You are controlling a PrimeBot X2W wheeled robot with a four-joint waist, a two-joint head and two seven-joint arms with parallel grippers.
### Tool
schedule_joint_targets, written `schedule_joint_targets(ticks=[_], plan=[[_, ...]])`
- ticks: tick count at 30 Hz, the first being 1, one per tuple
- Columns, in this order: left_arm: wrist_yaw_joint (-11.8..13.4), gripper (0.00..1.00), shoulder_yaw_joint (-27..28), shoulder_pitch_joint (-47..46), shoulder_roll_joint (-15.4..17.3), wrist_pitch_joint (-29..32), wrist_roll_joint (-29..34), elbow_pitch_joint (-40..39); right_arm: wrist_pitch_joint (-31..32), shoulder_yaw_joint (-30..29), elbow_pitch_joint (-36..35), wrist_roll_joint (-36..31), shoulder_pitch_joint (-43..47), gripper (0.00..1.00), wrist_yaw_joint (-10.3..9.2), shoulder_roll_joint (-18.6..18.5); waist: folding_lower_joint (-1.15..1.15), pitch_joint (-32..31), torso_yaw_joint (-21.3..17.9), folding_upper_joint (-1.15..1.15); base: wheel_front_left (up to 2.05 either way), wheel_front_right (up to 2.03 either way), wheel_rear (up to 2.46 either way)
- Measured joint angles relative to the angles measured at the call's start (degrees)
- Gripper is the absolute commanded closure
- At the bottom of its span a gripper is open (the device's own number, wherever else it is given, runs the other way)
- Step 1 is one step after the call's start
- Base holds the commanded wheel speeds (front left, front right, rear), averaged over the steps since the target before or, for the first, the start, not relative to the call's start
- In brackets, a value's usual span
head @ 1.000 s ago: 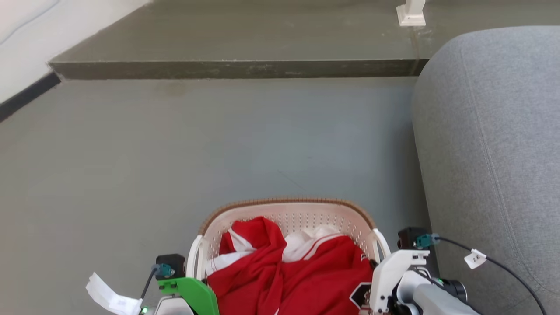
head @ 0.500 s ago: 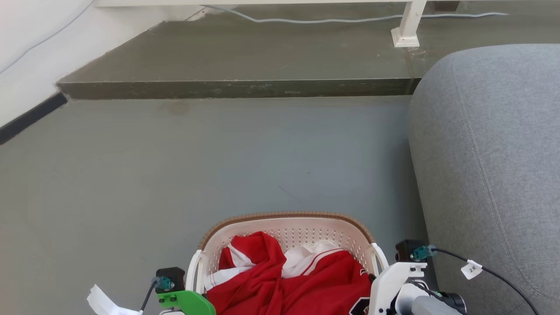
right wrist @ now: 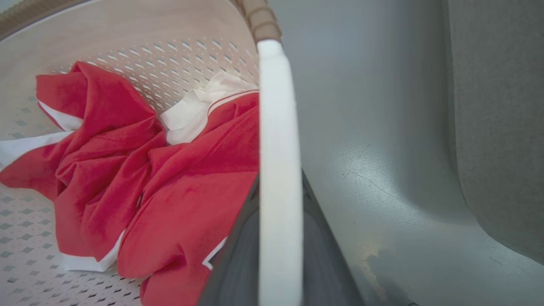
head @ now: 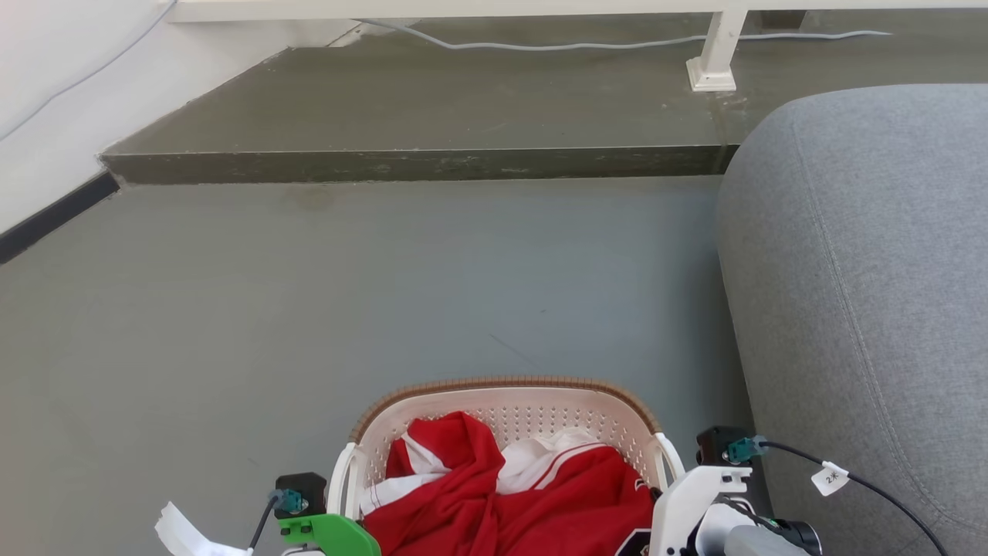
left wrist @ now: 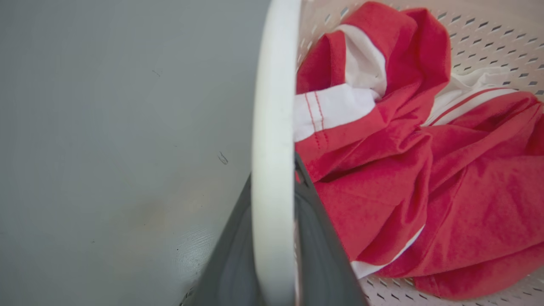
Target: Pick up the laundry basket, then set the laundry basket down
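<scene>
The laundry basket (head: 502,384), cream with a brown woven rim, sits at the bottom centre of the head view and holds a crumpled red and white garment (head: 540,494). My left arm's green wrist part (head: 328,531) is beside its left handle, and my right arm's white wrist (head: 695,494) is beside its right handle. In the left wrist view my left gripper (left wrist: 273,170) is shut on the white handle (left wrist: 272,106), a dark finger on each side. My right gripper (right wrist: 280,176) is likewise shut on the other handle (right wrist: 276,106). The basket's base is hidden.
A grey sofa (head: 864,309) stands close on the right, almost touching my right arm. A raised floor step (head: 417,164) crosses the back, with a white post foot (head: 712,73) and a cable (head: 579,42) on it. The wall (head: 46,116) runs along the left. Grey floor (head: 347,293) lies ahead.
The whole head view has slid downward, so the camera has moved; more of the step and cable shows. The basket stays between both grippers, garment unchanged.
</scene>
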Motion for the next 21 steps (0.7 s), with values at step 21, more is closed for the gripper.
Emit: schedule_joint_targets(ticks=[21], plan=[[0.2,1.00,-0.9,0.1,0.1,0.0,-0.8,0.0,0.0,2.1,0.0,2.0,0.0,1.00,-0.57,-0.1,0.00,-0.6,0.0,0.00,0.00,0.00,0.00]])
